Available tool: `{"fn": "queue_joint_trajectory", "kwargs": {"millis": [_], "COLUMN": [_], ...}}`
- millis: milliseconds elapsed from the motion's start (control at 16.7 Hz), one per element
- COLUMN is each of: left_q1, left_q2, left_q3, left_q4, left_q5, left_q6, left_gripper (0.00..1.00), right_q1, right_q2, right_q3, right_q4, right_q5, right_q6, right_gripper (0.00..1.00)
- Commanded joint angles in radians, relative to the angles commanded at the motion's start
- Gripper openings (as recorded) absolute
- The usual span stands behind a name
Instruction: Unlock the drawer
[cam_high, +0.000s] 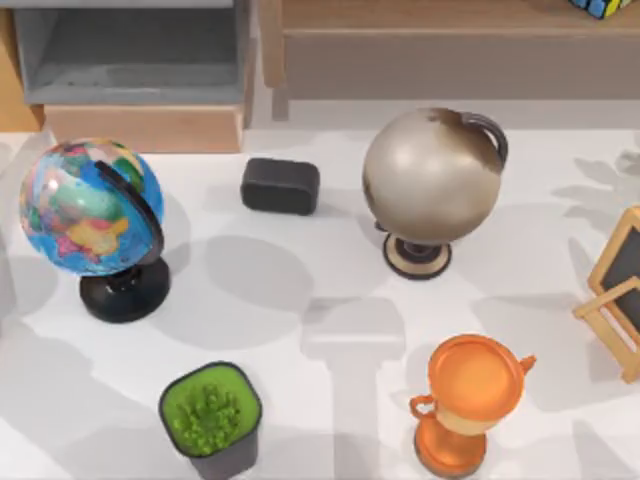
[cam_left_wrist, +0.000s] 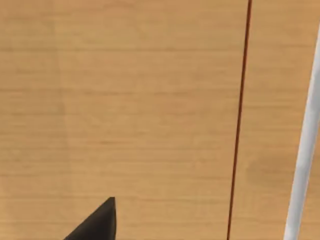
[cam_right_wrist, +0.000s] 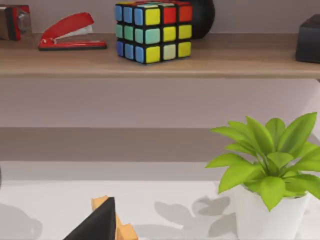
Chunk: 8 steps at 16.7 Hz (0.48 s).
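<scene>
Tan wood fronts the drawer (cam_high: 145, 128), which sits at the far left of the table with its grey inside open to view from above, so it appears already pulled out. Just right of it on the white table (cam_high: 300, 330) lies a small dark block (cam_high: 280, 186). A coloured globe (cam_high: 88, 208) stands near the drawer's front on the left, and a pale grey globe (cam_high: 432, 178) stands to the right, below the long brown shelf (cam_high: 450, 40). Nearer are a green plant in a dark pot (cam_high: 210, 418) and an orange trophy (cam_high: 468, 400).

A dark fingertip (cam_left_wrist: 97, 225) of the left arm shows close against plain tan wood, possibly the drawer's panel; I cannot tell whether its fingers are apart or together. A right fingertip (cam_right_wrist: 97, 225) faces the shelf, state likewise unclear.

Doing this well likely means approaching the panel squarely, gripping it firmly, and pulling straight toward the near side, clear of the coloured globe.
</scene>
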Motion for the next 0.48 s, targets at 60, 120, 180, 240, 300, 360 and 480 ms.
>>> {"fn": "queue_joint_trajectory", "kwargs": {"millis": [60,120,180,240,300,360,480], "left_q1": [-0.004,-0.008,-0.012,-0.015,-0.016,-0.016,-0.016], "left_q2": [0.01,0.021,0.03,0.037,0.041,0.041,0.041], "left_q3": [0.021,0.043,0.063,0.078,0.085,0.086,0.086], "left_q4": [-0.011,-0.022,-0.032,-0.041,-0.044,-0.045,-0.045], "left_q5": [-0.004,-0.008,-0.012,-0.015,-0.016,-0.016,-0.016], "left_q6": [0.0,0.0,0.0,0.0,0.0,0.0,0.0], "left_gripper": [1.0,1.0,1.0,1.0,1.0,1.0,1.0], "right_q1": [0.0,0.0,0.0,0.0,0.0,0.0,0.0], "right_q2": [0.0,0.0,0.0,0.0,0.0,0.0,0.0], "right_q3": [0.0,0.0,0.0,0.0,0.0,0.0,0.0], "right_q4": [0.0,0.0,0.0,0.0,0.0,0.0,0.0], "right_q5": [0.0,0.0,0.0,0.0,0.0,0.0,0.0], "right_q6": [0.0,0.0,0.0,0.0,0.0,0.0,0.0], "right_gripper": [1.0,1.0,1.0,1.0,1.0,1.0,1.0]}}
